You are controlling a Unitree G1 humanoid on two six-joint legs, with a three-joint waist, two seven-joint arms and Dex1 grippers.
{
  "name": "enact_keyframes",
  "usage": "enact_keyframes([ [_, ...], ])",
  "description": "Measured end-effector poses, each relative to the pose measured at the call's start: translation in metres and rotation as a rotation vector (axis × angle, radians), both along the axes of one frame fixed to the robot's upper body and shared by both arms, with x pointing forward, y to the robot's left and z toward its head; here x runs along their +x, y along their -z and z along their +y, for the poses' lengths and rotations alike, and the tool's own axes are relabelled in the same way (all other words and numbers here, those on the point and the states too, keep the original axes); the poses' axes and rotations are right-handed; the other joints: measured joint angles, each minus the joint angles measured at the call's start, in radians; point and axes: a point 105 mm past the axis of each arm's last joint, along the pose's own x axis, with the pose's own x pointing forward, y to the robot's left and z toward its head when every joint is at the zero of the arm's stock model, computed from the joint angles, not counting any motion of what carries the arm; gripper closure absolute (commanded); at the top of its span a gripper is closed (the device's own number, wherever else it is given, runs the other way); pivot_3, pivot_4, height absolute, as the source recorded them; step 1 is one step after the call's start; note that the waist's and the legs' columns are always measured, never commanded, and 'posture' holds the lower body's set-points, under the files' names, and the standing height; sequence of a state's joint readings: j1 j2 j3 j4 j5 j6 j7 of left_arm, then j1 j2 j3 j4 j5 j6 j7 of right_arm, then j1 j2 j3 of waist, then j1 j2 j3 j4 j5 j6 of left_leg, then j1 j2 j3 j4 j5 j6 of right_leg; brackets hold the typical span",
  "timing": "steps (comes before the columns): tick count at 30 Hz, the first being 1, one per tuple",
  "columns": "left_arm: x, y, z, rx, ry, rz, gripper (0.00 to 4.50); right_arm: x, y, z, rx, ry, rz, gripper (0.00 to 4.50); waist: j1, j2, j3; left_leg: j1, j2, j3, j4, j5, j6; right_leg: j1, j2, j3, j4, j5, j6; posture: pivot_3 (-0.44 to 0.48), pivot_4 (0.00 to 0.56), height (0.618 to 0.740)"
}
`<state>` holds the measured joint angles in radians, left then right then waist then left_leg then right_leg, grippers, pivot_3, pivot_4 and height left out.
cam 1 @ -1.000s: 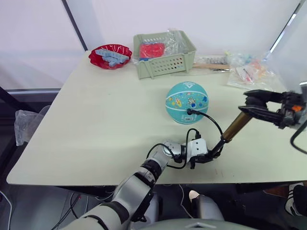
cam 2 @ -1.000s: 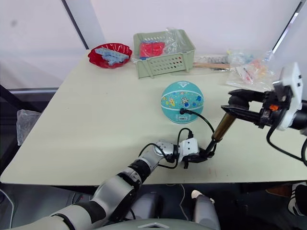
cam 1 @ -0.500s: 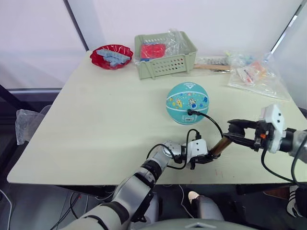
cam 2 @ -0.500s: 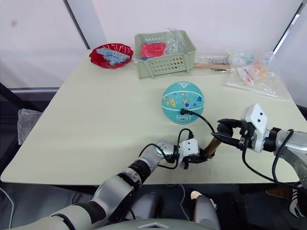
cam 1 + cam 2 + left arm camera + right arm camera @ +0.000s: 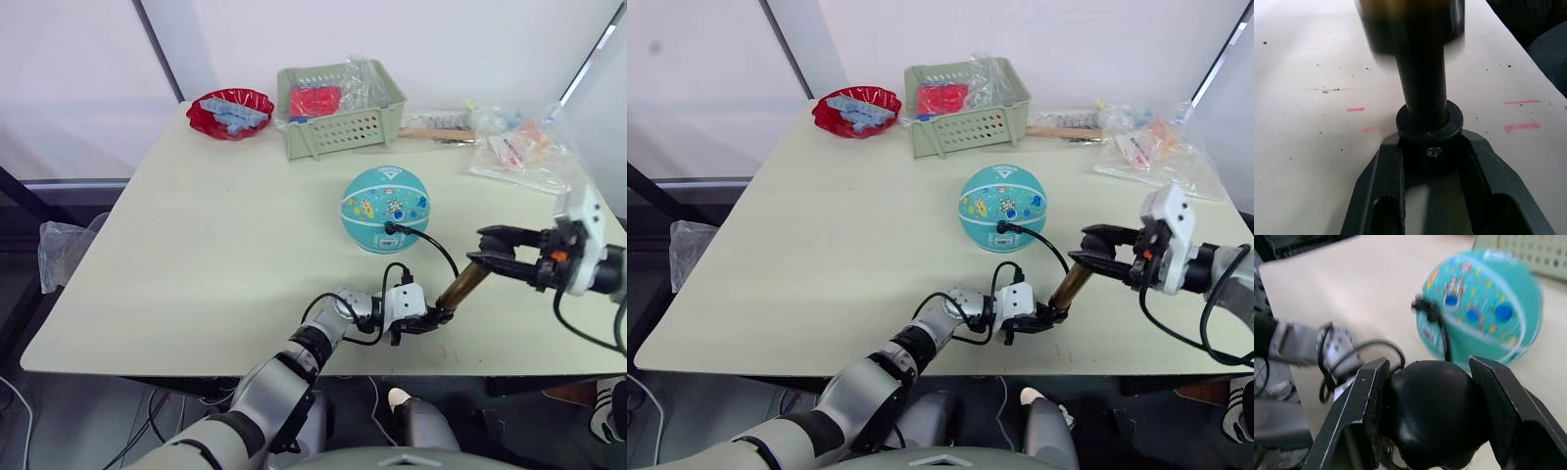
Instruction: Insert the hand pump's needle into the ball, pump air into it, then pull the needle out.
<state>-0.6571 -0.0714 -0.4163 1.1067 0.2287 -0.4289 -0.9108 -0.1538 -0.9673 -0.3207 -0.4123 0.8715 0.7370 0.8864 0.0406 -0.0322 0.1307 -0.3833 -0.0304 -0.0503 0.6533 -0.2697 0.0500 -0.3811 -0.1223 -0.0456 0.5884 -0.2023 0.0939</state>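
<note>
Two claws are on the hand pump (image 5: 462,287) right now: the left claw (image 5: 423,319) clamps its black base cap near the desk's near edge, fingers tight around the cap in the left wrist view, and the right claw (image 5: 493,245) has the black T-handle (image 5: 1432,411) pinched between its pads. What changed: a second ago the handle was high and the brass barrel stood long and exposed; half a second ago the right claw had dropped low and close to the base; now it is up again partway, barrel showing about half. Reads as a push stroke followed by the start of a pull, so pumping looks under way, not insertion or removal. The ball (image 5: 386,209) has not rolled; it sits mid-desk toward the right side, with the needle (image 5: 389,228) fitting seated in its near face and the hose (image 5: 436,248) arcing from there down to the pump base. Clutter sits well apart along the far edge: green basket (image 5: 338,125), red bowl (image 5: 229,112), plastic bags (image 5: 519,147) at the far right corner. Nothing blocks the stroke. Watch items, my guess: hose slack is short, so a base shift could tug the needle or roll the ball; the base also sits close to the near edge.
</note>
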Motion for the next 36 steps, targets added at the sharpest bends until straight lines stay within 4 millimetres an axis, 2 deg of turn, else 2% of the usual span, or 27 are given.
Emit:
enact_keyframes([
  [11,0.001,-0.001,-0.001,-0.002,0.003,-0.004,3.40,-0.002,-0.073,-0.005,0.074,-0.007,-0.116,2.41,-0.001,0.004,0.003,-0.001,0.000,0.000,0.000,0.000,0.000,0.000,-0.001,0.000,0.000,0.000,-0.001,0.000,0.150,0.737],
  [19,0.001,-0.006,-0.004,-0.019,0.012,-0.012,3.40,0.002,-0.078,-0.007,0.088,0.017,-0.087,2.41,0.002,0.009,0.007,-0.013,-0.002,0.000,0.004,0.003,0.005,-0.011,-0.001,0.000,0.001,0.003,-0.003,0.000,0.150,0.737],
  [23,0.000,-0.003,-0.003,-0.009,0.012,-0.010,3.40,-0.005,-0.070,-0.004,0.054,0.029,-0.119,2.41,0.002,0.004,0.001,-0.013,-0.001,-0.002,0.004,0.003,0.005,-0.011,0.000,-0.002,0.001,0.001,0.000,0.000,0.150,0.737],
  [28,0.000,0.001,0.000,0.004,-0.003,0.001,3.40,-0.006,-0.029,-0.002,0.049,0.071,-0.089,2.41,-0.001,-0.004,-0.011,-0.011,-0.001,-0.004,0.004,0.001,0.002,-0.008,0.000,-0.004,0.001,0.000,0.000,0.000,0.150,0.737],
  [36,-0.001,0.003,0.000,0.008,-0.006,0.002,3.40,-0.008,0.030,0.001,0.014,0.107,-0.037,2.41,-0.001,-0.003,-0.015,-0.008,-0.001,-0.009,0.004,0.000,0.000,-0.003,0.001,-0.008,0.001,0.000,-0.001,0.000,0.150,0.737],
])
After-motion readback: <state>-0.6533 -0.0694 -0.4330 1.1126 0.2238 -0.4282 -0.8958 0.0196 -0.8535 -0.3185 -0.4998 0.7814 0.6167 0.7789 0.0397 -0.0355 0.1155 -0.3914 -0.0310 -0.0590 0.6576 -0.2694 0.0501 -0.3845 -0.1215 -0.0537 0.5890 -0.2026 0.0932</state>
